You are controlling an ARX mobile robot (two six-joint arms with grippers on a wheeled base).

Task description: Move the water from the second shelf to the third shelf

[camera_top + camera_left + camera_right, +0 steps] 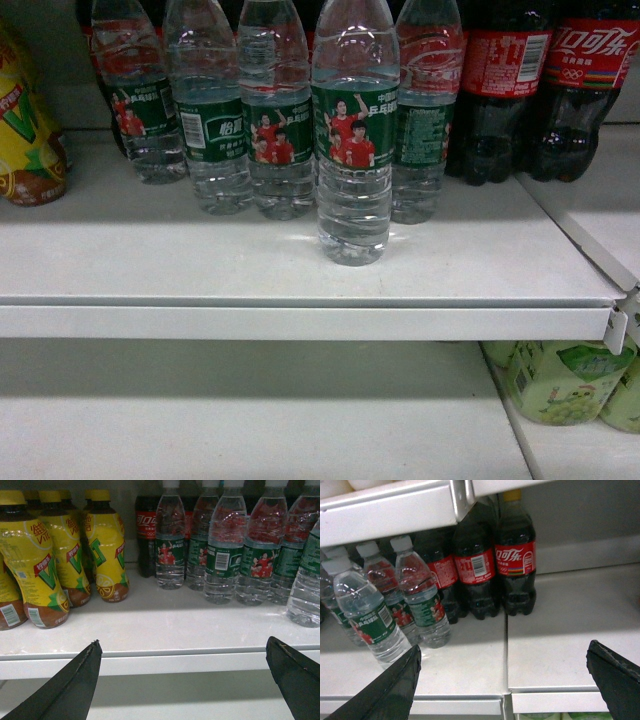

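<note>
Several water bottles with green labels stand in a cluster on a white shelf (200, 262). One water bottle (354, 130) stands in front of the others, nearest the shelf's front edge. In the left wrist view the water (226, 555) stands at the back right, well beyond my left gripper (184, 641), which is open and empty just off the shelf's front lip. In the right wrist view the front water bottle (370, 620) tilts at the left, above the left fingertip (412, 660). My right gripper (505, 645) is open and empty. Neither gripper shows in the head view.
Dark cola bottles (505, 80) with red labels stand right of the water. Yellow-labelled tea bottles (55, 560) stand to its left. A lower white shelf (250, 410) holds pale green bottles (560, 380) at its right. Another shelf edge (390, 515) hangs overhead.
</note>
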